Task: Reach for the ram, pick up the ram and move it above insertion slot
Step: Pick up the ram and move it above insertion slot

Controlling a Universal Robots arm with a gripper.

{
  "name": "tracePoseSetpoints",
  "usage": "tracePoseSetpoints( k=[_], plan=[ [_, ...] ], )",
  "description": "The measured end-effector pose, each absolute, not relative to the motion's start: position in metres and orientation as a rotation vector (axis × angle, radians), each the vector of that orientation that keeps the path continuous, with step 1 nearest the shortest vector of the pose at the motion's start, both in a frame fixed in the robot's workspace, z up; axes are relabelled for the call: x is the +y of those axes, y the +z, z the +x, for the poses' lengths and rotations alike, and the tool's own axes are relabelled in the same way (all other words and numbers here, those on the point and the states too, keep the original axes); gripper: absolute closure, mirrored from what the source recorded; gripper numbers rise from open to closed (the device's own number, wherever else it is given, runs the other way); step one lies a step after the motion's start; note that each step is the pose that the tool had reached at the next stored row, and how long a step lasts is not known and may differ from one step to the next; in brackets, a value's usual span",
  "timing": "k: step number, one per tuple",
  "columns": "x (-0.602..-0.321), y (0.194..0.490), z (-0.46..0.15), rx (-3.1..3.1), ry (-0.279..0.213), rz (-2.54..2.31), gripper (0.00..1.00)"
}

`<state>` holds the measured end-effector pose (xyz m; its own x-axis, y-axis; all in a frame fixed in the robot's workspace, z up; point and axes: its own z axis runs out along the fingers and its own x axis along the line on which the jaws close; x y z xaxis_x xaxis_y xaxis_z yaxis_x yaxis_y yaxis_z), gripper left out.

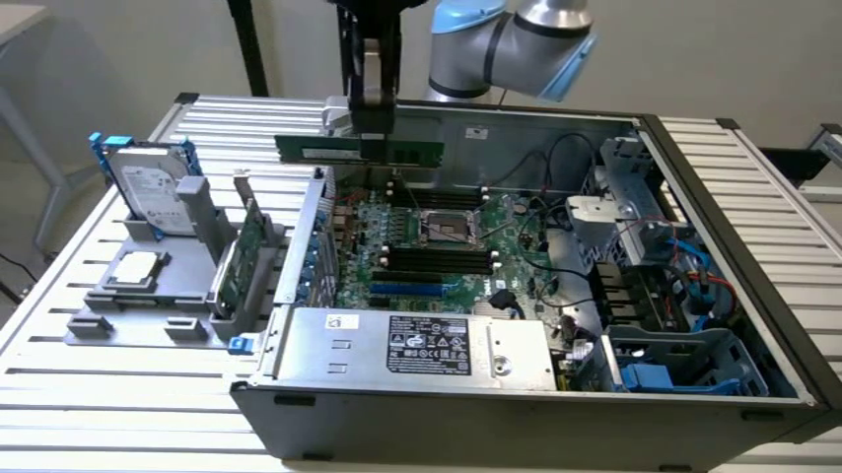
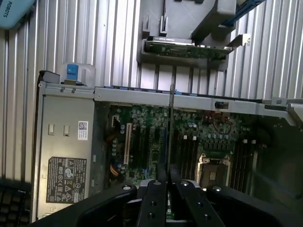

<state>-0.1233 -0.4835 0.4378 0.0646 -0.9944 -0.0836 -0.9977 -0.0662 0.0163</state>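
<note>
Your gripper (image 1: 373, 133) is squeezed shut on the ram (image 1: 358, 150), holding the green stick level up in the air. It hangs over the open computer case (image 1: 736, 246), above the green board (image 1: 435, 246). In the wrist view the ram (image 2: 169, 137) looks lined up near the dark slots (image 1: 435, 258), maybe.

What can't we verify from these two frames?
- Exterior view: the gripper covers the middle of the ram, so the contact area is hidden.
- Wrist view: the ram is seen edge-on; its chips and label cannot be read.
- Whether the ram lines up with a memory slot: neither view settles it.
- Power supply label text: too small.
- Case right interior: cables hide what lies beneath.
</note>
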Motion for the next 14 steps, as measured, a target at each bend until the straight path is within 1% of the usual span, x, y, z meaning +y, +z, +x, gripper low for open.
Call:
tracePoseSetpoints(
  k=[6,14],
  plan=[
    [-0.468,0.428,-0.099,2.115,0.112,-2.259,0.86],
    [-0.437,0.416,-0.078,2.115,0.111,-2.259,0.86]
  ],
)
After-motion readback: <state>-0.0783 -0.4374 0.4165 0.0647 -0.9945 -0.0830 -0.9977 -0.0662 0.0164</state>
